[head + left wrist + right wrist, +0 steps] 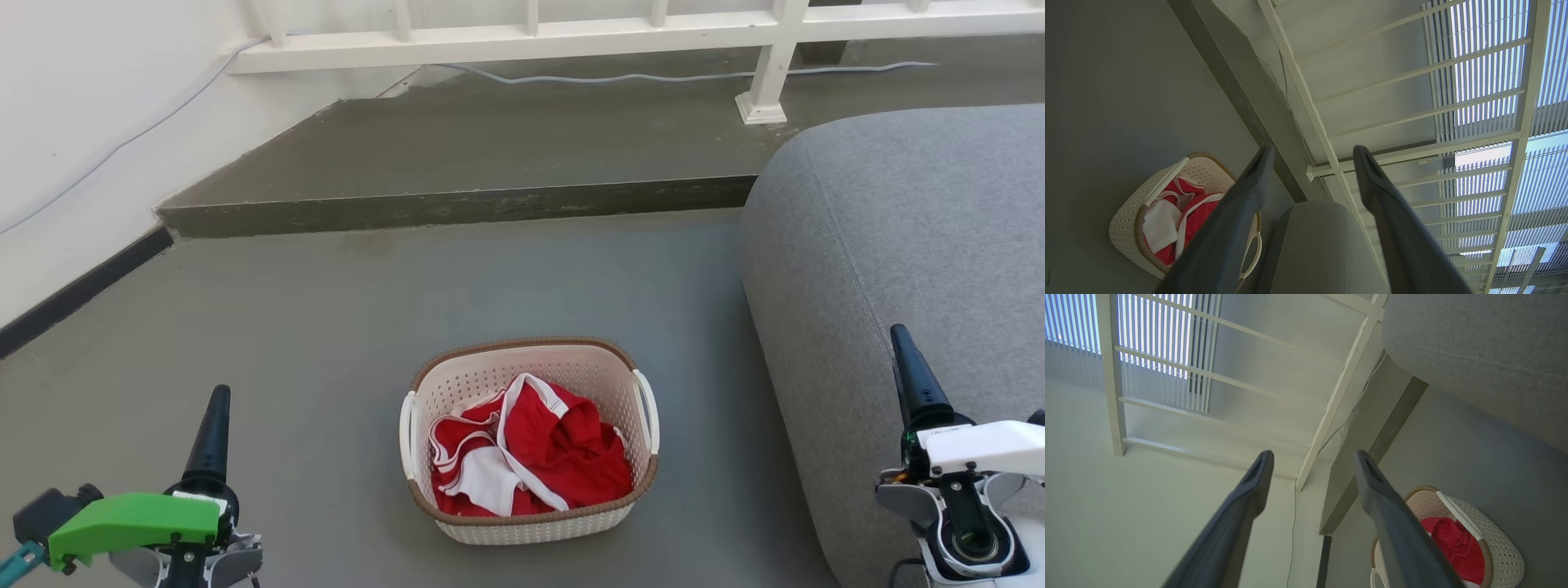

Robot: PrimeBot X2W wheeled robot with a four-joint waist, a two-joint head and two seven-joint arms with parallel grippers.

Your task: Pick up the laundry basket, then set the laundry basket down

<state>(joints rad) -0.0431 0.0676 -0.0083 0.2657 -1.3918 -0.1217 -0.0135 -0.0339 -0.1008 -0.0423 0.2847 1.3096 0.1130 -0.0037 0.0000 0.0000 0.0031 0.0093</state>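
Holds left hand low at near left, spread wide and empty above the floor. Finds laundry basket resting on the floor ahead and to that hand's right, well apart from both hands, red-and-white clothing heaped inside. Has grey sofa near the basket's right side. Holds right hand over the sofa's edge, likewise spread, gripping nothing.

In the left wrist view, 1 dark finger covers part of the laundry basket. Red and white clothes hide the basket's bottom. The grey sofa runs off the bottom edge.
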